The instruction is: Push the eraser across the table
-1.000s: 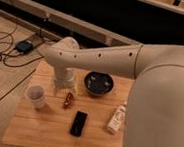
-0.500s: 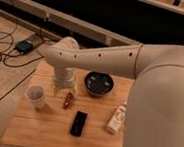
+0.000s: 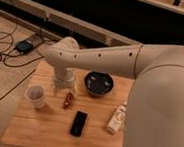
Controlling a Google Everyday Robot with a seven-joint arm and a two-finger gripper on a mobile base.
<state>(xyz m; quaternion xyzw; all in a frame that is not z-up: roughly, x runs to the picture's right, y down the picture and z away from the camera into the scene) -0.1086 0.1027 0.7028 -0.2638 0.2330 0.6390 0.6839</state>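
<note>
The eraser is a flat black slab lying lengthwise near the front middle of the light wooden table. My white arm reaches in from the right across the back of the table and bends down at its far left. My gripper hangs at the end of that bend, well above the tabletop at the back left. It is behind and to the left of the eraser and apart from it, with nothing seen in it.
A small red object lies between the gripper and the eraser. A white cup stands at the left, a dark bowl at the back, and a white bottle lies at the right. Cables and a box lie on the floor to the left.
</note>
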